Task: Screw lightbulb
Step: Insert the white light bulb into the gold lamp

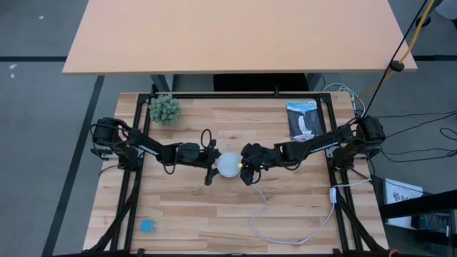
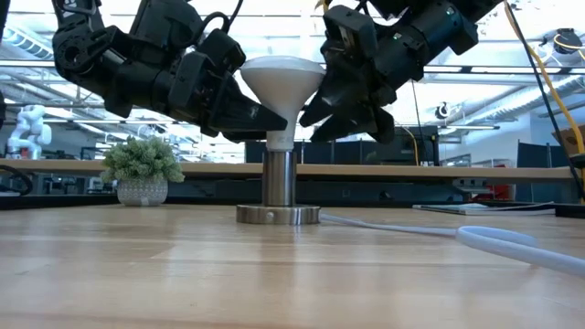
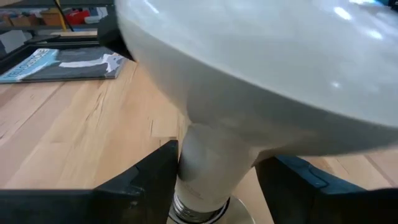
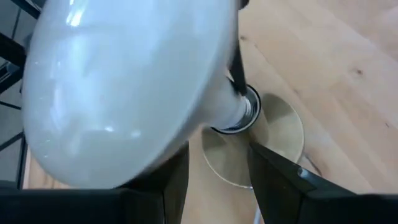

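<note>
Lightbulb (image 2: pixel 281 84) stands upright in the socket (image 2: pixel 278 187) mid-bench — left gripper (image 2: pixel 260 120) and right gripper (image 2: pixel 315 117) flank its neck, both spread, left fingers look nearer, axis vertical.

Lightbulb (image 2: pixel 281 84): white, frosted. Socket (image 2: pixel 279 192): silver, with white cord (image 1: pixel 285 232). Counter (image 1: pixel 214 207): light wood planks. Both arms: black. Plant (image 1: pixel 164 108): green. Disc (image 1: pixel 147 225): blue.
</note>
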Tool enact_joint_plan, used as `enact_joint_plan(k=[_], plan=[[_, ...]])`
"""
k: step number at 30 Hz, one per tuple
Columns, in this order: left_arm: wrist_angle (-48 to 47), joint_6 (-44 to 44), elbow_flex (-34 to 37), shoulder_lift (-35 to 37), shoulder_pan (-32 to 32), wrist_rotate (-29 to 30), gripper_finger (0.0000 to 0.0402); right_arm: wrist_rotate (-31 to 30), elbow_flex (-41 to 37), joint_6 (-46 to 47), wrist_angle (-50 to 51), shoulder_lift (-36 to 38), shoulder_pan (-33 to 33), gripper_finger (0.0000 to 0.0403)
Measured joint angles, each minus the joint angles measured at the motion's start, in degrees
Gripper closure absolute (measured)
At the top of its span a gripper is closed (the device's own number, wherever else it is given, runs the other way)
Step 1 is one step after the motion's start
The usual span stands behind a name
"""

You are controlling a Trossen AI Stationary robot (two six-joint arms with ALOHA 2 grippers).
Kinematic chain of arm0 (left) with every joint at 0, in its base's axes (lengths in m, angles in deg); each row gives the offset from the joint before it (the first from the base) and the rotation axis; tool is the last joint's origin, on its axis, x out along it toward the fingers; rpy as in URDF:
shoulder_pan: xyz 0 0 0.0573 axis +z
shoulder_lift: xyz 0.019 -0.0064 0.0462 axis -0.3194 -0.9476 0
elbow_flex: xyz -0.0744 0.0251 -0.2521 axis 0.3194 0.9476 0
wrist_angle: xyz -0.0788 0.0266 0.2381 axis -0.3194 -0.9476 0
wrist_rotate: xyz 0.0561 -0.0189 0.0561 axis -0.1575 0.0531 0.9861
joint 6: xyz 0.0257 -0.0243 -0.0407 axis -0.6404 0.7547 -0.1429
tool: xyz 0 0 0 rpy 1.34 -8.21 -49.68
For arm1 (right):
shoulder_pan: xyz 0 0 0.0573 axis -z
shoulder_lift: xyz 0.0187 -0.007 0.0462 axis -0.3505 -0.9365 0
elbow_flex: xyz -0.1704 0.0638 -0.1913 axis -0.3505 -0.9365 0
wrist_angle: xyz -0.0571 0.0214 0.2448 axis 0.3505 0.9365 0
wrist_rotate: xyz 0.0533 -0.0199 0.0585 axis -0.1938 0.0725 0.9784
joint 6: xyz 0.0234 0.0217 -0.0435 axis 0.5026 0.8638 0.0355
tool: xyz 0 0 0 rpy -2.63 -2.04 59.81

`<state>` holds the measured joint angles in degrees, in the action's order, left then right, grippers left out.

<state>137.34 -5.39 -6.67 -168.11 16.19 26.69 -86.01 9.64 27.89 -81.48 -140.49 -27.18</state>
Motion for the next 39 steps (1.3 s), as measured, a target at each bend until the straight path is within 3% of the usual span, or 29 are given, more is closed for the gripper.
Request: enact_joint_plan(k=[8, 15, 27, 35, 39], plan=[[-0.05, -0.07, 0.0, 0.0, 0.0, 0.02, 0.0249, 0.05, 0.0, -0.24, -0.5, 0.0, -0.02, 0.025], [0.03, -0.26, 0.0, 0.0, 0.02, 0.02, 0.0237, 0.41, 0.0, -0.43, 1.32, 0.26, -0.02, 0.025], [4.98, -0.25, 0.55, -0.02, 0.33, -2.33, 0.0235, 0.96, -0.39, 6.2, 18.17, 6.29, -4.79, 0.025], [10.29, 1.12, 3.06, 1.06, 0.48, -2.68, 0.0235, -4.87, -3.48, 13.07, 7.94, -0.09, -12.0, 0.025], [10.15, 1.27, 3.28, 3.35, 0.57, -2.69, 0.0235, -0.55, -3.55, 13.34, 2.52, -6.83, -13.51, 0.025]])
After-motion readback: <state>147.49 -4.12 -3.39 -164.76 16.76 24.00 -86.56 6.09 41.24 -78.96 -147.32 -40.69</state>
